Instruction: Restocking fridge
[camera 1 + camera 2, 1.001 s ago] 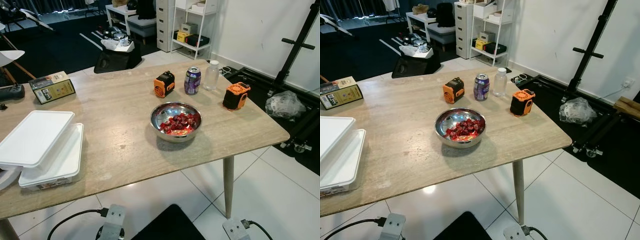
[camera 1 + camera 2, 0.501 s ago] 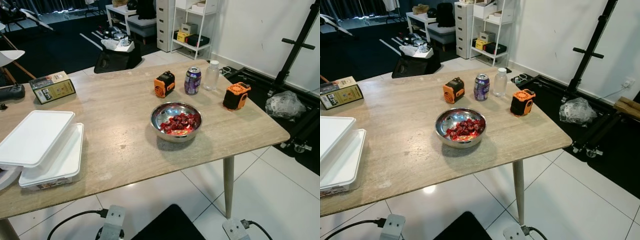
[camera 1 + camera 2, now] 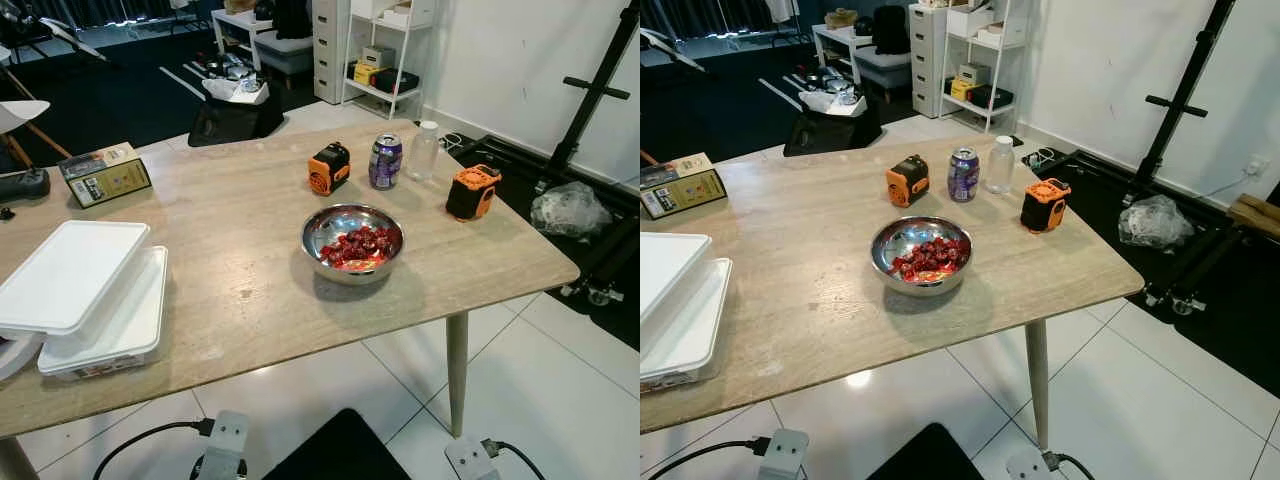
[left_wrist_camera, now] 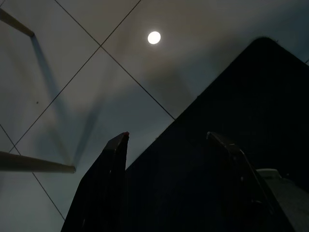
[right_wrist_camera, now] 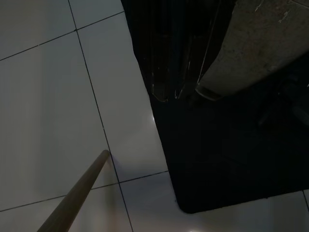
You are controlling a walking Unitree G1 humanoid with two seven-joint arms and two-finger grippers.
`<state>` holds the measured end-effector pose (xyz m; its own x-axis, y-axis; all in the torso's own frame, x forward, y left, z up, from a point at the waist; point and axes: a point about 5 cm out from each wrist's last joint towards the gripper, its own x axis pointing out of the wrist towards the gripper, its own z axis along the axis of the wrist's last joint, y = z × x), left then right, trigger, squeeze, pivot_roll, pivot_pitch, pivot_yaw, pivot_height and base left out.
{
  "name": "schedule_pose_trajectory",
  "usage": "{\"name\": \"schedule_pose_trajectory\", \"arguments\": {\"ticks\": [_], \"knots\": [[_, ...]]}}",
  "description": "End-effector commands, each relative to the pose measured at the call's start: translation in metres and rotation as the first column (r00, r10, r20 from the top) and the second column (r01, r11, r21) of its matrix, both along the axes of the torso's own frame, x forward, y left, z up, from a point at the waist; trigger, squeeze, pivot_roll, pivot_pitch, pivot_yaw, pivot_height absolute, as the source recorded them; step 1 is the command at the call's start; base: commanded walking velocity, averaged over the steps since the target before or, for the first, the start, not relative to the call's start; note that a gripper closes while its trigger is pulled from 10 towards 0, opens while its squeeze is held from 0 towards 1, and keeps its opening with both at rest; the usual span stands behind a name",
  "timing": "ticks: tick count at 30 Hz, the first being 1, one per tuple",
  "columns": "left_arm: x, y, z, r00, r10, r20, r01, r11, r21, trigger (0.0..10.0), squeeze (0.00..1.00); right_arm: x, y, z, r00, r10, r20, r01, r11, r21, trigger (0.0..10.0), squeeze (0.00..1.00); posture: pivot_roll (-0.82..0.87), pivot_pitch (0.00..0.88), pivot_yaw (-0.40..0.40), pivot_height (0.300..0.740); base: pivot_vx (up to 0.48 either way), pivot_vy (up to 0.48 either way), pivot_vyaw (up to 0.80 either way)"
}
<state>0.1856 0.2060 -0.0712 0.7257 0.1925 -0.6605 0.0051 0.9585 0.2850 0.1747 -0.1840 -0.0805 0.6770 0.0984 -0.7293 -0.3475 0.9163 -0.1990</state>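
where the table (image 3: pixel 230 250) spreads, soda can (image 3: pixel 385 161) upright — steel bowl (image 3: pixel 352 243) nearby

Nothing on the table (image 3: pixel 230 240) has moved.

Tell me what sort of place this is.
Probably a studio or workroom in a home rather than a kitchen: a wooden table on white tile, a black equipment stand, and a shelf with boxes at the wall.
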Motion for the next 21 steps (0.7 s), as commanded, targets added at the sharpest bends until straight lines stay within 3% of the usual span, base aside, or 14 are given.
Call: {"name": "schedule_pose_trajectory", "arguments": {"ticks": [1, 13, 21], "knots": [[-0.0074, 0.0026, -0.0043, 0.999, 0.03, -0.033, -0.03, 1.0, -0.002, 10.0, 0.0, -0.0037, -0.0027, -0.0017, 1.0, 0.0, -0.018, 0.0, 1.0, -0.007, 10.0, 0.0, -0.04, 0.06, -0.018, 0.74, 0.0, 0.428, 0.0], [-0.008, 0.0023, -0.0046, 0.999, 0.023, -0.035, -0.023, 1.0, -0.001, 10.0, 0.0, -0.0032, -0.0026, -0.0014, 1.0, 0.005, -0.016, -0.005, 1.0, -0.007, 10.0, 0.0, -0.04, 0.055, -0.02, 0.74, 0.0, 0.395, 0.0], [-0.0081, 0.0019, -0.0048, 0.999, 0.025, -0.038, -0.025, 1.0, 0.001, 10.0, 0.0, -0.0027, -0.003, -0.0011, 1.0, 0.005, -0.015, -0.005, 1.0, -0.008, 10.0, 0.0, -0.03, 0.058, -0.019, 0.74, 0.0, 0.0, 0.0]]}}
